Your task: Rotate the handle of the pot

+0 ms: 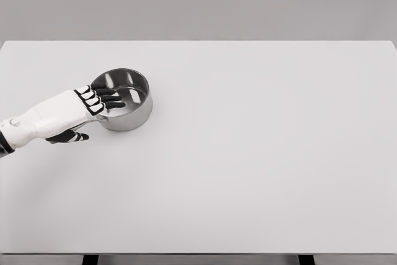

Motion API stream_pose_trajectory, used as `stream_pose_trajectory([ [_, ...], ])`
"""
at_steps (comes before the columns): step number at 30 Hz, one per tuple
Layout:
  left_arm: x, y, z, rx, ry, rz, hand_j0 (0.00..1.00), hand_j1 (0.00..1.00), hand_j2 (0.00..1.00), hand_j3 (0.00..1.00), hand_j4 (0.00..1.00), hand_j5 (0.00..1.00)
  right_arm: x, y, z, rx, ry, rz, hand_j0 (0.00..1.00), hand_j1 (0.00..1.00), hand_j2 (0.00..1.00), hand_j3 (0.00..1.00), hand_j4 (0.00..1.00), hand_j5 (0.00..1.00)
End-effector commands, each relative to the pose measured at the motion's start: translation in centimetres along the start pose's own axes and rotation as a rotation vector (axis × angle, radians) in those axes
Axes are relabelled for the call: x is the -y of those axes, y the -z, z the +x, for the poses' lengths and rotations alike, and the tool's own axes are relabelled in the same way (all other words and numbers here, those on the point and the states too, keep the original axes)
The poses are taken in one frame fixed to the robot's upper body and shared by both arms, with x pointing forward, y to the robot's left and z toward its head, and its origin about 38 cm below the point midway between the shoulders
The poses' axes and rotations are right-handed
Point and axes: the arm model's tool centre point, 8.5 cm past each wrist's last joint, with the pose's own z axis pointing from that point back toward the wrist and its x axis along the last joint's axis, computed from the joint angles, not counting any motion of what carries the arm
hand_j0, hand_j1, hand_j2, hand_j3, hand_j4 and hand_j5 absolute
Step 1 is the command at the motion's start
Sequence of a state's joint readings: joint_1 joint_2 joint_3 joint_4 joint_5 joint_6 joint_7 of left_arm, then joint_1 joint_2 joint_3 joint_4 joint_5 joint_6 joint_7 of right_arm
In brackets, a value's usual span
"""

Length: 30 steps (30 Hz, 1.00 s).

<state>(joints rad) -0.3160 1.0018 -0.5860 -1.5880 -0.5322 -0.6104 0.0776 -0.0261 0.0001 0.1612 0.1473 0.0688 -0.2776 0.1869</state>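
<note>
Reaching over the pot (124,107) rim — left hand (73,113) fingers (109,98) extended inside.

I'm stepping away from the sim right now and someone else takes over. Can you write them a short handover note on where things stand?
Left hand: reaching in from the left, fingers extended over the near-left rim of the pot and into its opening, thumb below beside the wall. It holds nothing firmly that I can see.
Right hand: not in view.
The pot stands upright on the white table, left of centre, empty. Its handle is hidden, probably under the left hand, so its direction cannot be read.
Done: left hand brought to the pot.
Left: confirm where the handle points, then turn the pot to rotate it.
</note>
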Motion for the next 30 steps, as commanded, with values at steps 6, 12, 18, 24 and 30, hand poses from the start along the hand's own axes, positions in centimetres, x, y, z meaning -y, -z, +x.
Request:
stream_pose_trajectory([
  [6, 0.6, -0.3, -0.7, -0.026, -0.014, -0.004, 1.0, 1.0, 1.0, 1.0, 1.0, 1.0, 0.0, 0.0, -0.1, -0.001, 0.0, 0.001, 1.0, 1.0, 1.0, 1.0, 1.0, 1.0],
  [12, 0.3, -0.3, -0.9, -0.03, -0.01, 0.001, 1.0, 1.0, 1.0, 1.0, 1.0, 1.0, 0.0, 0.0, -0.1, -0.001, 0.0, 0.001, 1.0, 1.0, 1.0, 1.0, 1.0, 1.0],
  [18, 0.5, -0.5, -1.3, -0.043, -0.001, -0.009, 1.0, 1.0, 1.0, 1.0, 1.0, 1.0, 0.0, 0.0, 0.0, 0.0, 0.0, 0.0, 1.0, 1.0, 1.0, 1.0, 1.0, 1.0],
  [24, -0.1, -1.0, -1.9, -0.061, 0.015, -0.007, 1.0, 1.0, 1.0, 1.0, 1.0, 1.0, 0.0, 0.0, -0.1, -0.001, 0.0, 0.001, 1.0, 1.0, 1.0, 1.0, 1.0, 1.0],
  [30, -0.4, -1.4, -2.4, -0.079, 0.021, -0.005, 1.0, 1.0, 1.0, 1.0, 1.0, 1.0, 0.0, 0.0, -0.1, -0.001, 0.0, 0.001, 1.0, 1.0, 1.0, 1.0, 1.0, 1.0],
])
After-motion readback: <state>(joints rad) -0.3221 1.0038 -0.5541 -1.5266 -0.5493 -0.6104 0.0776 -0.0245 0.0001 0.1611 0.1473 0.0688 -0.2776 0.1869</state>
